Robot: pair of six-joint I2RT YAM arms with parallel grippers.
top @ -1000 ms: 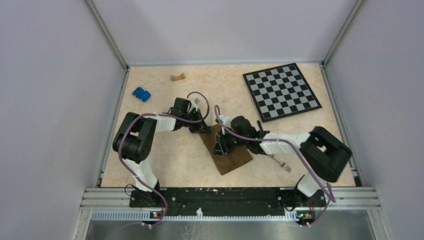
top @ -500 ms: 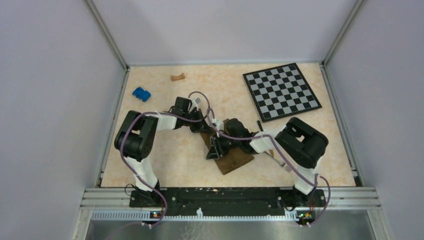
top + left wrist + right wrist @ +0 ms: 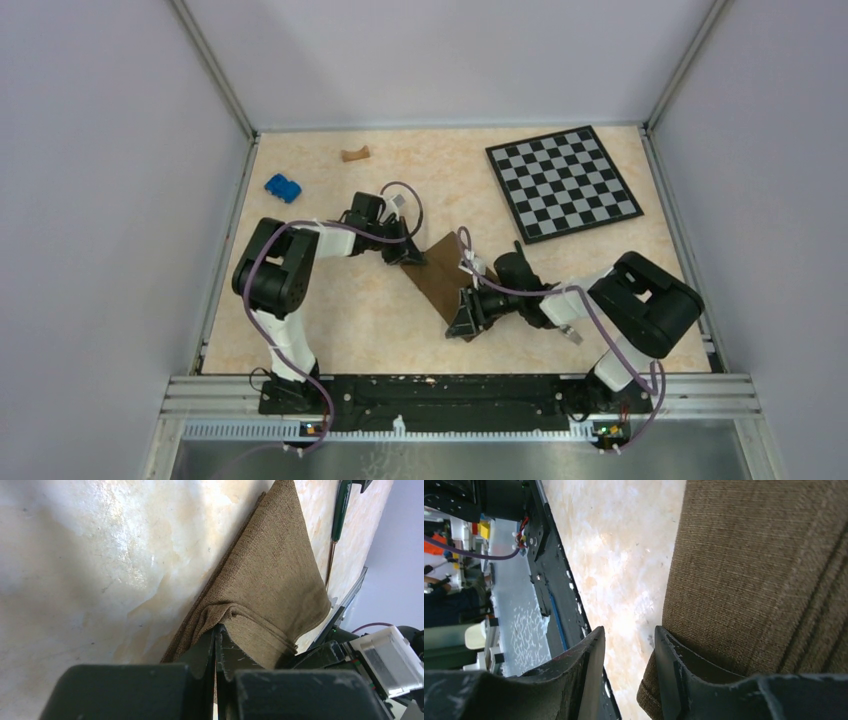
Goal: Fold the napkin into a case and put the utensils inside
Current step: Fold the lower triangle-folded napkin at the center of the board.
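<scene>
The napkin (image 3: 438,272) lies folded in a strip at the middle of the table (image 3: 330,310). My left gripper (image 3: 216,639) is clamped on its far end. My right gripper (image 3: 629,635) stands half open beside the near end, holding nothing. The cloth looks soft, light and limp, so I'd pinch all layers at a corner.

The table (image 3: 340,320) has a pale marbled top; a checkerboard (image 3: 563,183) lies askew in its far right corner; a blue block (image 3: 283,187) sits near the far left corner; a tan piece (image 3: 355,154) lies by the far edge; the napkin (image 3: 440,275) (folded, a diagonal strip) lies mid-table; the knife (image 3: 519,250) lies near the board; the fork (image 3: 571,334), partly hidden, lies towards the near right corner.
</scene>
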